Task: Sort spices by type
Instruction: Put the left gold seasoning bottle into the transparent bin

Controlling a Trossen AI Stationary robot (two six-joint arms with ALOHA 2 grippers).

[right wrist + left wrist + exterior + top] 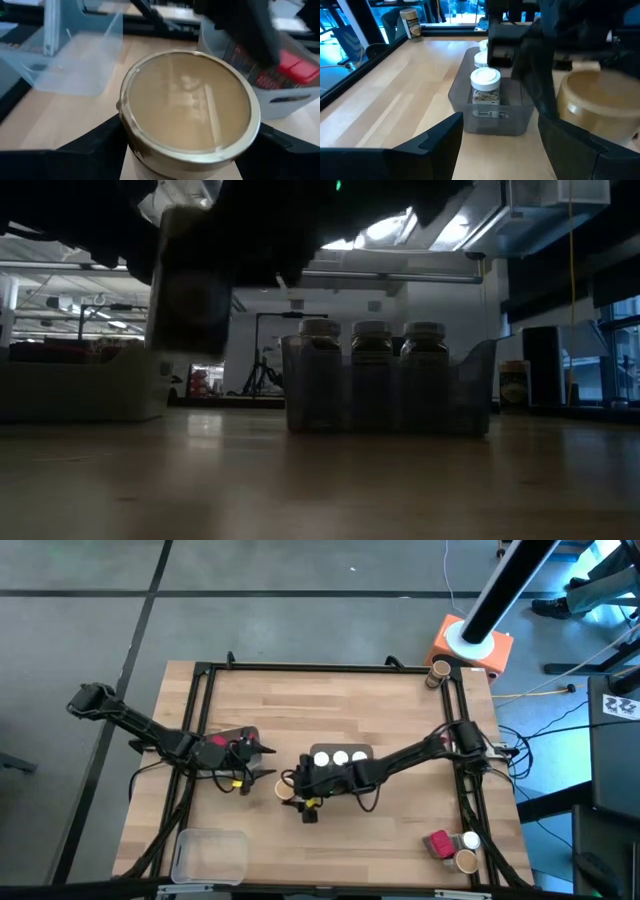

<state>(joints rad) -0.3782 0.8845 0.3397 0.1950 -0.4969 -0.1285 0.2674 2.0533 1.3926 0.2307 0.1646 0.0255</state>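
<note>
bench (pixel 400 830): light wood, framed | right claw (pixel 185 150): clamped around tan-lid jar (pixel 187 107), carried above bench beside white-lid tray (pixel 340 762) of three, likely bound for empty tray (pixel 208 855) | left claw (pixel 500 145): open, empty, waiting by red-packet tray (pixel 232 745)

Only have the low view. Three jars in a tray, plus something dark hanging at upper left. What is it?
Observer: A held tan-lid jar, clamped in the right gripper and clear of the table.
Operator: Anything still loose?
Observer: Yes, a cluster at the table's bottom-right corner in the high view: loose red packet, white-lid jar, loose tan-lid jar.
Operator: Left arm?
Observer: Left gripper is open and empty, next to the trayed red packets.
</note>
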